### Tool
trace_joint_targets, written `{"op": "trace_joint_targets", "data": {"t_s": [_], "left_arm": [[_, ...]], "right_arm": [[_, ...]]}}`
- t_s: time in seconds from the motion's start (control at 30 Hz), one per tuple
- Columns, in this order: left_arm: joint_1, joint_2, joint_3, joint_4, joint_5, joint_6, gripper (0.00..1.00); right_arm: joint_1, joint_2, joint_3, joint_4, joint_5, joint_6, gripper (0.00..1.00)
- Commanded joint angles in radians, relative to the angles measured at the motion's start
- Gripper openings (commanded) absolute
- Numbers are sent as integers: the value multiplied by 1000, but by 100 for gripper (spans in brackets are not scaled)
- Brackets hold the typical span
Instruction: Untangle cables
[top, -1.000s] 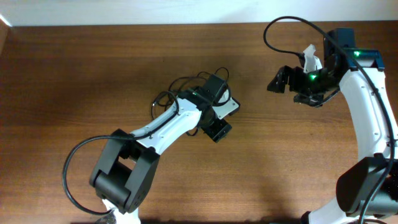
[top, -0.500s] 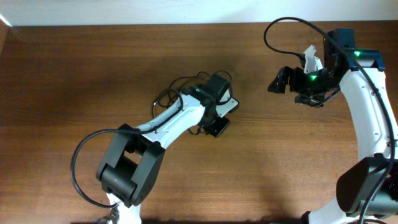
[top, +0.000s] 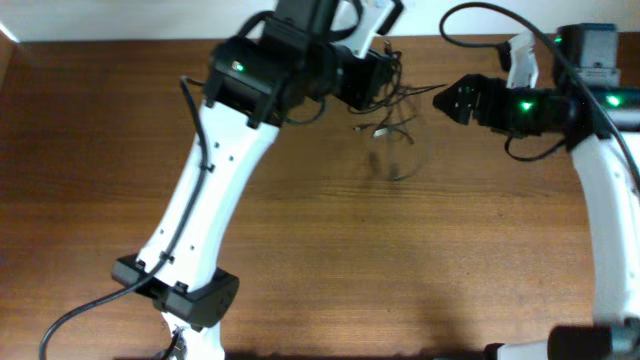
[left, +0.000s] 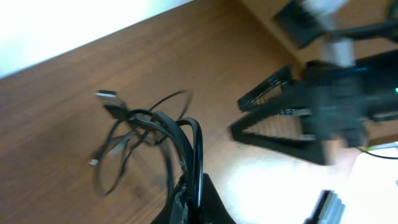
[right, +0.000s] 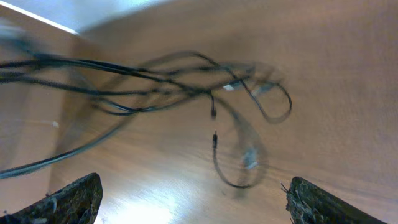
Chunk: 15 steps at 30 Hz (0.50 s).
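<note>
The cables (top: 381, 126) are thin black cords with small plug ends, hanging in a blurred tangle off the table at the back centre. My left gripper (top: 368, 76) is raised high and shut on a strand of them. In the left wrist view the cord runs straight into the closed jaws (left: 191, 198), with loops and a plug (left: 107, 96) dangling beyond. My right gripper (top: 447, 100) is open, just right of the tangle and pointing at it. In the right wrist view the cables (right: 186, 87) stretch ahead of the wide-apart fingertips (right: 74, 199), none between them.
The wooden table (top: 420, 260) ends at a white wall along the back edge (top: 120, 38). The raised left arm (top: 215, 170) crosses the middle of the table. The right arm's own thick cable (top: 478, 12) arcs above the right gripper.
The left gripper shut on the cables at the table's centre, then lifted them up and toward the back right. The right gripper rose to face the hanging tangle.
</note>
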Motion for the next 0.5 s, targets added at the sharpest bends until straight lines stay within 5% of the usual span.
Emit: {"op": "trace_joint_targets", "data": {"t_s": [0.0,0.23,0.47], "left_arm": [[60,4,3,3,242,-13,0],[69,4,3,26,377,-58,0],[70,4,3,101,517,-136,0]], "right_arm": [[-3,-59,24,37,-113,56,95],[97,-52,24,181,-111,282,94],[129,-17,24,239,-109,356,95]]}}
